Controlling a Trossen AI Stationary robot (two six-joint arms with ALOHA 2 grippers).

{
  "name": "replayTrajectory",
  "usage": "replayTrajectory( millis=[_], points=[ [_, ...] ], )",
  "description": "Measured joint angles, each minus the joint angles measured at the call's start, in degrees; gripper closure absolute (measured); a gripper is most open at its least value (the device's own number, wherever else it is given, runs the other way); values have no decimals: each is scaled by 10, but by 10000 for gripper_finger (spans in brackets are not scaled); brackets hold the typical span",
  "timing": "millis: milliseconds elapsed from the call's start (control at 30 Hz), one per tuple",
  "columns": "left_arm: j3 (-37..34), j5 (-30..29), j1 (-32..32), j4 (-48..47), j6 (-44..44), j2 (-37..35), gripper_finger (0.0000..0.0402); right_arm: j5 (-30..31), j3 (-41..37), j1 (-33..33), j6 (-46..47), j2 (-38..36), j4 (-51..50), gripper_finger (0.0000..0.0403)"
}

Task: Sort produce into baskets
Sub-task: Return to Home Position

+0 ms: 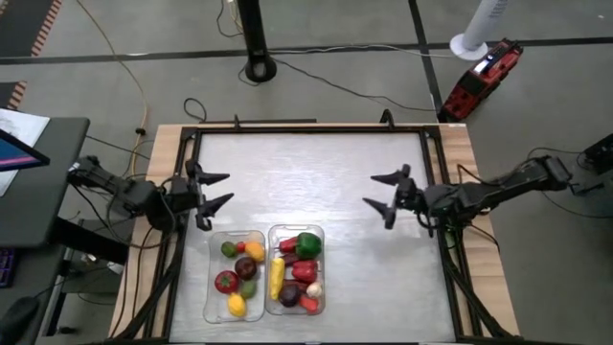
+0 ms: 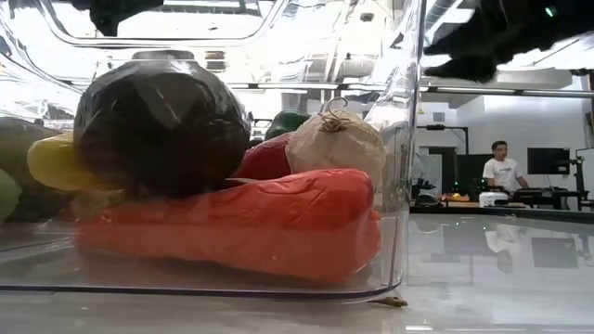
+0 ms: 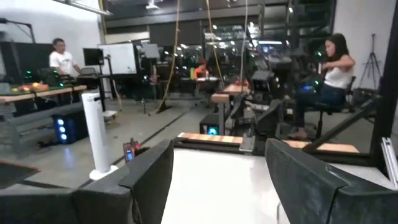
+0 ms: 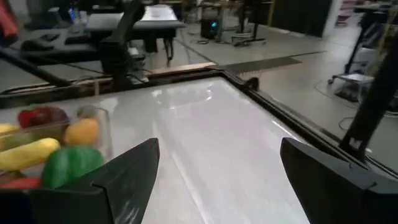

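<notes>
Two clear plastic baskets stand side by side on the table near its front edge. The left basket (image 1: 213,305) holds round fruits: a lemon, a tomato, apples. The right basket (image 1: 320,287) holds a green pepper (image 1: 307,243), a yellow piece, red chillies, an eggplant (image 2: 158,125) and an orange carrot (image 2: 241,227). My left gripper (image 1: 222,189) is open and empty at the table's left side, above and behind the left basket. My right gripper (image 1: 380,190) is open and empty at the table's right side. The right wrist view shows the green pepper (image 4: 71,163) in its basket.
The white table top (image 1: 306,182) lies bare between the two grippers and behind the baskets, framed by a dark rail. People sit and stand at desks in the room beyond the table.
</notes>
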Motion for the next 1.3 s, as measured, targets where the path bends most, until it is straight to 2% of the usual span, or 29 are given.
replayTrajectory(
  millis=[200,433,567,700,833,933,1067,1167,1300],
  points=[
    [-24,-11,1,-1,8,-68,159,16,-105,0,-11,-116,80,42],
    [-59,-8,0,-9,9,-147,159,-23,-224,-8,-27,-184,230,42],
    [-59,-8,0,-59,-2,-187,159,-37,-224,-18,-28,-194,221,42],
    [-55,-4,0,-121,-27,-223,159,-80,-224,-23,-46,-196,216,42],
    [-52,-7,0,-135,-27,-224,159,-115,-224,-24,-42,-196,193,42],
    [-50,-6,0,-127,7,-223,159,-133,-224,-20,-20,-196,161,42],
    [-50,-5,0,-138,16,-223,159,-121,-219,-17,-22,-206,146,42],
    [-50,8,0,-191,-14,-223,159,-110,-187,-18,-41,-233,131,42],
    [-50,27,0,-210,-36,-223,159,-109,-152,-17,-57,-286,57,42]
  ],
)
